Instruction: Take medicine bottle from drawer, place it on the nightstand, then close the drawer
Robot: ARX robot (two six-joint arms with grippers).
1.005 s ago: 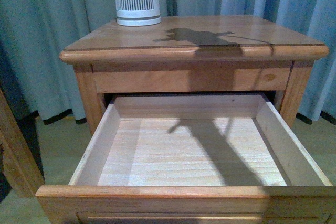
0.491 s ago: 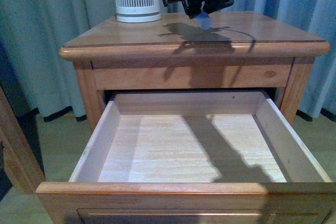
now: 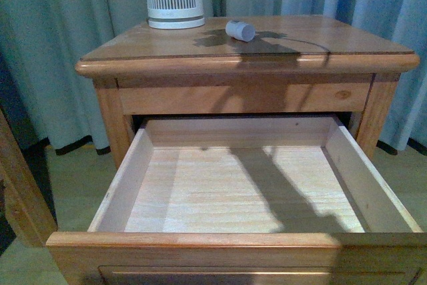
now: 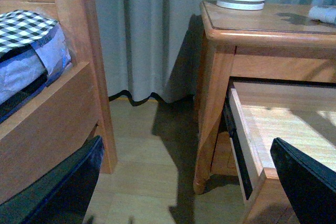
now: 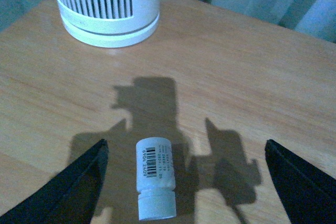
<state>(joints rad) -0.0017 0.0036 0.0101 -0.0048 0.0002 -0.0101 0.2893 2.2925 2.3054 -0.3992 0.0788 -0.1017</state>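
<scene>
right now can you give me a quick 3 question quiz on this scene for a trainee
1. True or false: the medicine bottle stands upright on the nightstand.
2. Pick one. The drawer is: A shut; B open with nothing showing inside; C open with the bottle inside.
3. Fill the gap: the right gripper is ____ (open or shut).

Key
1. False: it lies on its side on the nightstand top.
2. B.
3. Open: its fingers are spread wide and hold nothing, with the bottle lying free below them.
</scene>
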